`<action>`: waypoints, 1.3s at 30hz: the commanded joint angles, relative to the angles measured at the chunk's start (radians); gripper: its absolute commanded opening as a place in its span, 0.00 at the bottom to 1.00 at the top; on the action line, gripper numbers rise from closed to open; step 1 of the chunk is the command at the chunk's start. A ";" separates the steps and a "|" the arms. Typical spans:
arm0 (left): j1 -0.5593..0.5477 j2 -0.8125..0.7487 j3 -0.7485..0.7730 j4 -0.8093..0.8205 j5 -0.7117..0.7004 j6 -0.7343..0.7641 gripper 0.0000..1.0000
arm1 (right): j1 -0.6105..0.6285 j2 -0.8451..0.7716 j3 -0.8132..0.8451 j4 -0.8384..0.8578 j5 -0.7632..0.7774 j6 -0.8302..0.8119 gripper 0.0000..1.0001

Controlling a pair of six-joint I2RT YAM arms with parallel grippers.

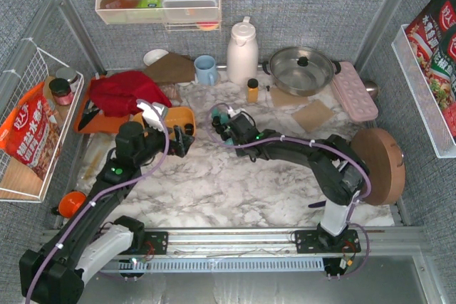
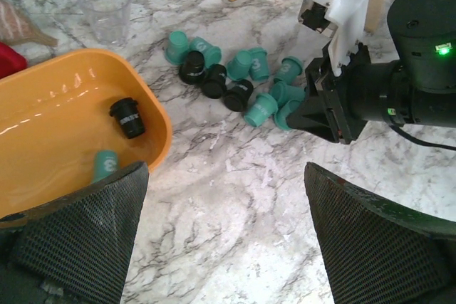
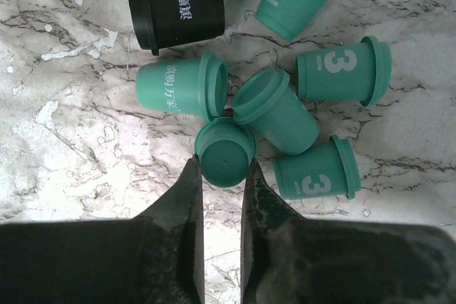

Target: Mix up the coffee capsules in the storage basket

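Note:
The orange storage basket [image 2: 153,105] sits at the left, also in the top view [image 1: 188,112]. It holds one black capsule [image 2: 127,117] and one teal capsule [image 2: 105,165]. Several teal and black coffee capsules [image 2: 239,80] lie in a loose cluster on the marble right of the basket, also in the top view [image 1: 217,113]. My right gripper [image 3: 222,166] is at the cluster's near edge, its fingertips nearly shut beside a teal capsule [image 3: 225,149] standing on the table. My left gripper [image 2: 224,204] is open and empty, well above bare marble just right of the basket.
An amber bottle [image 1: 252,90], a blue mug [image 1: 205,70], a white thermos [image 1: 242,51] and a steel pot [image 1: 301,69] stand behind. A clear cup [image 2: 104,8] is behind the basket. An orange board with red cloth [image 1: 92,120] is at left, a wooden disc [image 1: 381,165] at right.

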 commanded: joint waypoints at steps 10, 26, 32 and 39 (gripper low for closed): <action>-0.014 0.075 -0.133 0.388 0.079 -0.198 0.99 | -0.067 -0.248 -0.159 0.053 -0.320 -0.184 0.00; -0.014 0.134 0.023 0.230 -0.112 -0.204 0.99 | -0.093 -0.324 -0.104 -0.066 -0.282 -0.184 0.50; -0.014 0.146 0.073 0.151 -0.213 -0.197 0.99 | -0.096 -0.349 -0.103 -0.061 -0.211 -0.169 0.57; -0.003 0.267 0.188 0.068 -0.471 -0.228 0.99 | -0.099 -0.353 -0.144 -0.007 -0.062 -0.113 0.57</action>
